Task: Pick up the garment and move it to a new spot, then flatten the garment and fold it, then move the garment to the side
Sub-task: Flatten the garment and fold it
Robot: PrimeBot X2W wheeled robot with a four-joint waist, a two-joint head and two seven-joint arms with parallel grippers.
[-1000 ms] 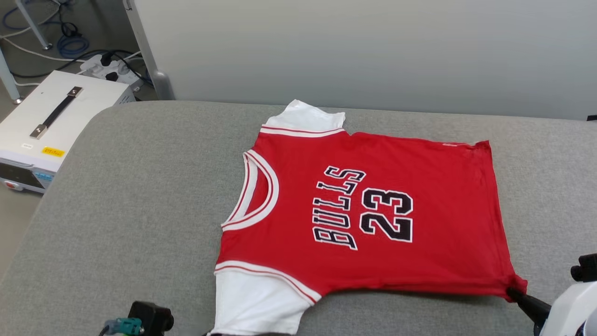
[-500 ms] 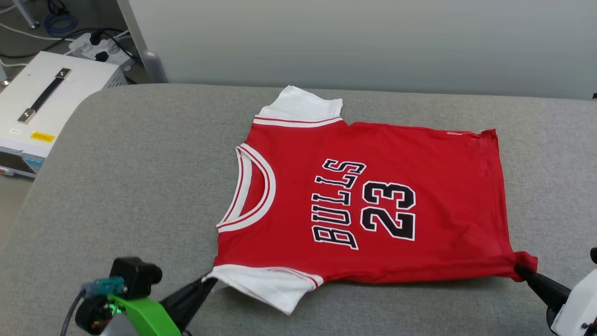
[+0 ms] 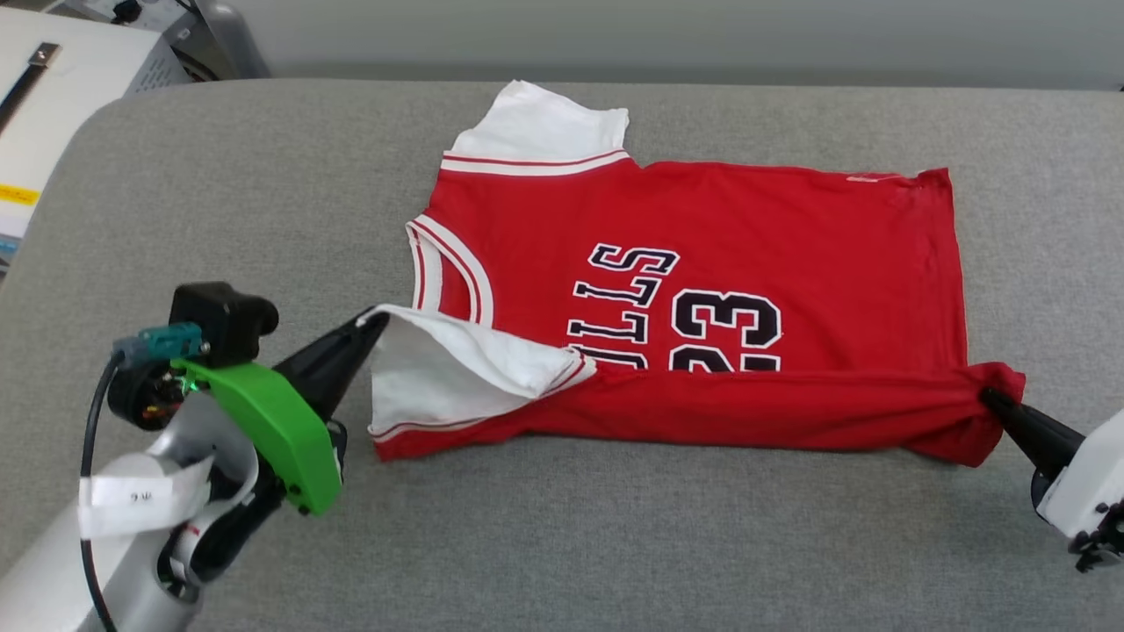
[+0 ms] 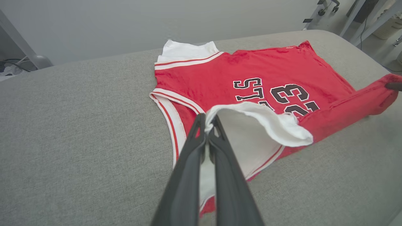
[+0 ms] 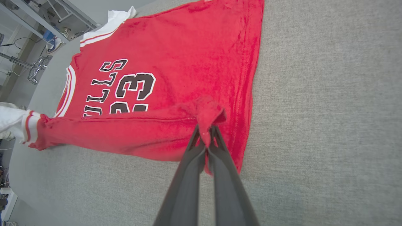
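Closest to the robot, the left arm comes in at the lower left of the head view with a green cover [image 3: 272, 421] on its wrist. The left claw [image 3: 373, 320] is pinched fully together on the edge of the near white sleeve [image 3: 439, 373]. That sleeve is held up off the grey fabric-covered table [image 3: 615, 544] and curls over toward the shirt's middle. At the lower right, the right claw [image 3: 988, 397] reaches from a white housing [image 3: 1084, 487]. Its two dark fingers are also closed tight, nipping the near hem corner of the red Bulls jersey [image 3: 790, 219], which bunches into a small knot at the tips.

Between the two claws, the jersey's near side is raised into a long red fold. The fold lies over the chest and hides the lower part of the black "BULLS 23" lettering [image 3: 676, 303].

Beyond the fold, the rest of the jersey lies flat on the table, a little right of centre. Its striped neckline [image 3: 448, 263] points to the robot's left and its hem to the right. The far sleeve [image 3: 540, 127] lies flat at the back edge.

Past the table's far left corner stands a white box [image 3: 61, 96] with a black strap handle, and a pale grey wall [image 3: 702, 35] runs behind.
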